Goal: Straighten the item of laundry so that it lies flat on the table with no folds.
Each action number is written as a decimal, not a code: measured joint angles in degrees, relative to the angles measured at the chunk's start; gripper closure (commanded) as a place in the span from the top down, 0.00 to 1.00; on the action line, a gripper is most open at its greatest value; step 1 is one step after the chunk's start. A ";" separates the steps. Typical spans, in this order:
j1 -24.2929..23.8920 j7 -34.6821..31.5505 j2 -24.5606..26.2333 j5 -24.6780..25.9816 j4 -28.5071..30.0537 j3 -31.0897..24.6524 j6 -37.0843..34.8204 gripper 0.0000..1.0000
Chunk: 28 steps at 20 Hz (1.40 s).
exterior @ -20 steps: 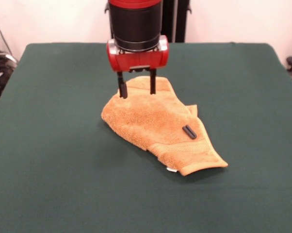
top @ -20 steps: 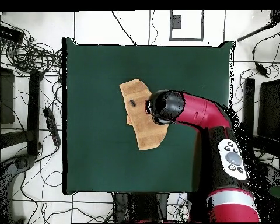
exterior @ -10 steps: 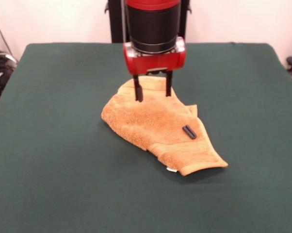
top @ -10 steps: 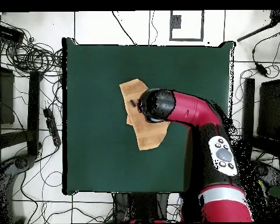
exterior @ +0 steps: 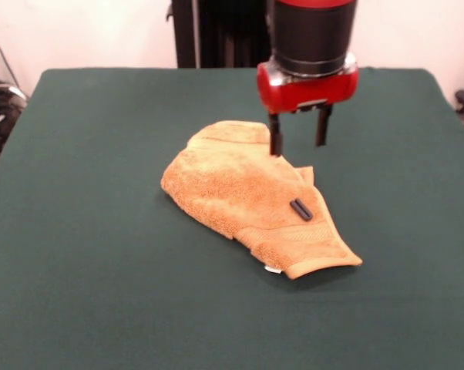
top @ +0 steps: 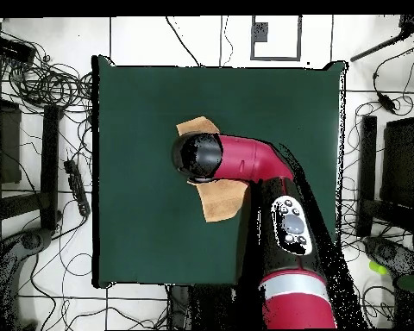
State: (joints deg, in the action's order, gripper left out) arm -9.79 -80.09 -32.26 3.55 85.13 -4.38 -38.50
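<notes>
The golden-orange towel (exterior: pixel 251 196) lay crumpled and folded near the middle of the dark green table (exterior: pixel 85 231), its ribbed band and small white tag (exterior: pixel 272 270) at the end nearest the front camera, and a small black cylinder (exterior: pixel 300 209) rested on top of it. The gripper (exterior: pixel 298 137) hung at the towel's far right edge with its two fingers spread apart and nothing between them. From overhead, the red arm (top: pixel 245 164) covered much of the towel.
</notes>
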 measured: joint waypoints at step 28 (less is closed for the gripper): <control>-0.41 0.00 -2.34 1.39 12.65 0.31 15.58 1.00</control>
State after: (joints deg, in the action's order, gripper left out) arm -10.20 -80.09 -34.60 4.93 97.78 -4.07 -22.91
